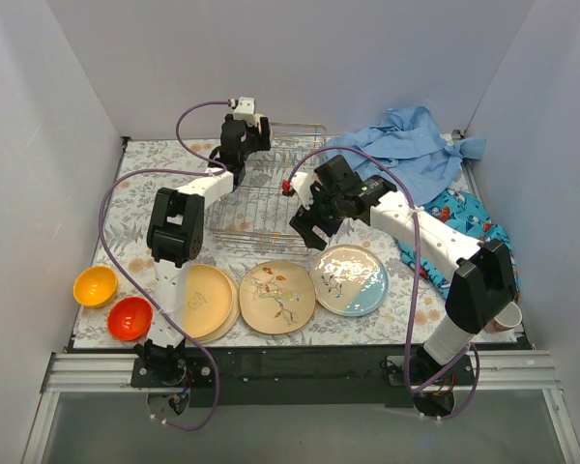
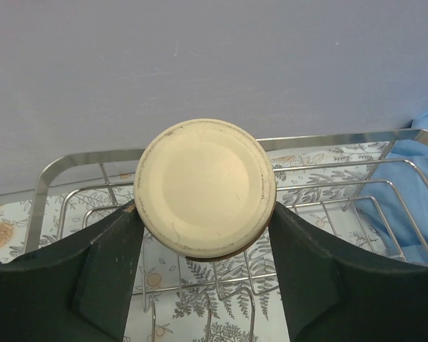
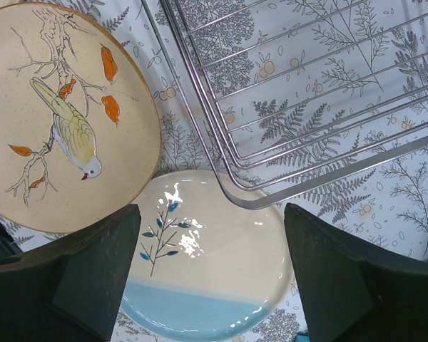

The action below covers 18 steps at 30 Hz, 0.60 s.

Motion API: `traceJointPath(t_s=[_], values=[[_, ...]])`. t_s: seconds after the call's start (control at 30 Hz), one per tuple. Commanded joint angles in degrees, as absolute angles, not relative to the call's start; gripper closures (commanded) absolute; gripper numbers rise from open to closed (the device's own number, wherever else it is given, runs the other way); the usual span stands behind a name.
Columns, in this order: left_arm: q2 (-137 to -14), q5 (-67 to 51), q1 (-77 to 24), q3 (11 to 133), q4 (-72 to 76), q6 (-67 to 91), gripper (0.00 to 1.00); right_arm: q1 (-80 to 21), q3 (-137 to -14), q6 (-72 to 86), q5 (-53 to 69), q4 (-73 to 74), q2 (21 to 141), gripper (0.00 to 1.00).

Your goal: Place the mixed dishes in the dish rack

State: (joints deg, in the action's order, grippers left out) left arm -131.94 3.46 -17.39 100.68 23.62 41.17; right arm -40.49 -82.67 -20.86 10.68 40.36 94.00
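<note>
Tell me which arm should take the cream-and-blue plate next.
Right. The right gripper hangs open directly over the cream-and-blue plate beside the dish rack; the left gripper is shut on a cream cup above the rack.

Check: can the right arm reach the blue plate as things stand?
Likely yes: its open pincer hangs right over the blue plate, nothing between. The rack corner and the bird plate crowd the rim, though.
</note>
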Motion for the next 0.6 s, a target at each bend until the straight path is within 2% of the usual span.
traceJointPath(t_s=[0.0, 0.57], values=[[-133.15, 2.11, -17.49, 104.14, 20.31, 41.75, 0.78, -39.99, -82.71, -20.04, 11.16, 38.76, 92.46, 0.11], [-127.89, 1.41, -16.88, 101.78, 16.96, 43.15, 0.85, -39.9, -84.81, -19.34, 11.69, 38.06, 94.39, 0.11]])
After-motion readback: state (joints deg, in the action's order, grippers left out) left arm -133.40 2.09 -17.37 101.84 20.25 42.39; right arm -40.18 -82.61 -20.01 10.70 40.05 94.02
